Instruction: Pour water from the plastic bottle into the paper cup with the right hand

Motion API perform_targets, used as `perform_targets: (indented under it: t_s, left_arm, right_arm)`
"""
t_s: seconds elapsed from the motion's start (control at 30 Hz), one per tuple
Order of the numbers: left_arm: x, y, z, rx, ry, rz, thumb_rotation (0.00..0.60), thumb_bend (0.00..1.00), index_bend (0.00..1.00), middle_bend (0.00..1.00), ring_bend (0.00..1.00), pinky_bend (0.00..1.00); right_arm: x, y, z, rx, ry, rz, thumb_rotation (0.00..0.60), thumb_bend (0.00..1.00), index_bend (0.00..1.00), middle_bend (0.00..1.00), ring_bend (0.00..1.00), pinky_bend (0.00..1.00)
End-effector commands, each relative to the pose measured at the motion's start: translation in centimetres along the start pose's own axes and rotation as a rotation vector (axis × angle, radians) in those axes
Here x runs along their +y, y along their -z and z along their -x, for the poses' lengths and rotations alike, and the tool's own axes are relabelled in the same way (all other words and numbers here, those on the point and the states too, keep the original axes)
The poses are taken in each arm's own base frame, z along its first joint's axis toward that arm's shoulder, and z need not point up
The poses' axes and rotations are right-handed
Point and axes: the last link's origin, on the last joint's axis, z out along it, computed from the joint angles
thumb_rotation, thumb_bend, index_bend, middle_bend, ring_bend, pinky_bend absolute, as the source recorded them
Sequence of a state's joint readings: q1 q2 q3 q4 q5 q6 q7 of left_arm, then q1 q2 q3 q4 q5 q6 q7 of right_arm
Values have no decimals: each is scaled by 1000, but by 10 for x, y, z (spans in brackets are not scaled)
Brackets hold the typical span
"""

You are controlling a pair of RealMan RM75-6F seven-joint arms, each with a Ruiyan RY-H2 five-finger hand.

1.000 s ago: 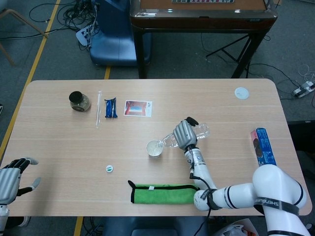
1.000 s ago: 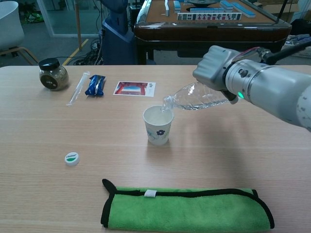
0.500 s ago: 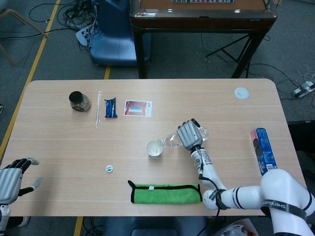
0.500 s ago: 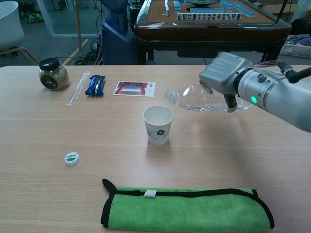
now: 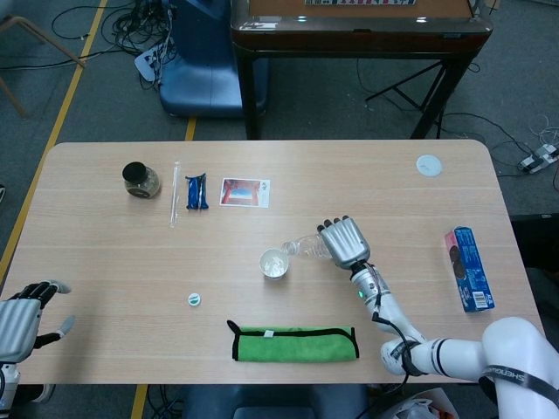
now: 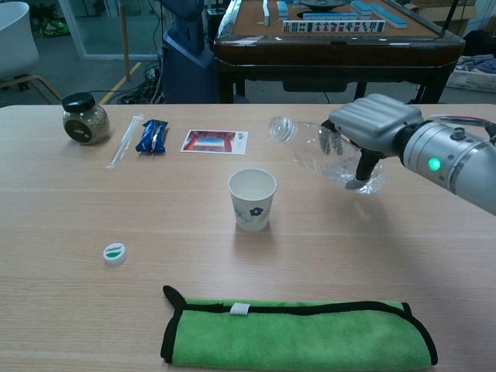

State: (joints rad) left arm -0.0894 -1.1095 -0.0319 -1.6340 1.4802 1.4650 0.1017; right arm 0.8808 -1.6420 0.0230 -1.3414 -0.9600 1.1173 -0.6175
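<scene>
At the near edge of the table [image 6: 70, 318] lies a folded green towel [image 6: 298, 335] with black trim. A little further and to the left, a small white and green bottle cap [image 6: 115, 253] rests alone on the wood. The left hand [image 5: 19, 321] shows only in the head view, at the near left corner of the table, with its fingers spread and holding nothing.

In the middle stands the paper cup [image 6: 252, 200], upright, with a small flower print on its side. Just beyond it and to the right, the right hand [image 6: 370, 128] holds the clear plastic bottle [image 6: 322, 152] above the table. Its fingers are wrapped around the body of the bottle. The bottle is tilted, its open mouth points up and to the left, above the cup and not touching it.

At the far side, from right to left, lie a picture card [image 6: 215, 141], a blue packet [image 6: 153, 135], a wrapped straw [image 6: 125, 140] and a dark-lidded jar [image 6: 84, 118].
</scene>
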Motion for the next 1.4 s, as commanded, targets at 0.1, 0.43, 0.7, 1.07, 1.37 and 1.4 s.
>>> perform_targets:
  t_s: [0.1, 0.43, 0.7, 1.07, 1.37, 1.4]
  left_arm:
    - [1, 0, 2, -4, -3, 3, 600, 230, 369, 332, 316, 504]
    - [1, 0, 4, -15, -11, 2, 600, 229, 369, 332, 316, 505]
    - [0, 0, 6, -25, -13, -2, 600, 229, 370, 332, 316, 505]
    - [1, 0, 7, -33, -16, -1, 600, 229, 372, 332, 316, 505]
    - [1, 1, 7, -33, -11, 2, 600, 229, 373, 332, 316, 505]
    - [1, 1, 7, -32, -10, 3, 600, 229, 373, 332, 316, 505]
  right_arm:
    - [15, 8, 7, 80, -151, -28, 600, 335, 575, 624, 489, 519]
    - [31, 17, 29, 90, -390, -42, 600, 328, 575, 624, 489, 519]
    - [42, 21, 48, 88, -562, -23, 600, 328, 574, 623, 489, 519]
    - [52, 22, 62, 94, -737, 8, 600, 329, 575, 614, 489, 520]
    - [50, 20, 68, 88, -801, 15, 600, 329, 575, 614, 489, 519]
    - [49, 20, 69, 90, -809, 14, 600, 329, 575, 614, 489, 520]
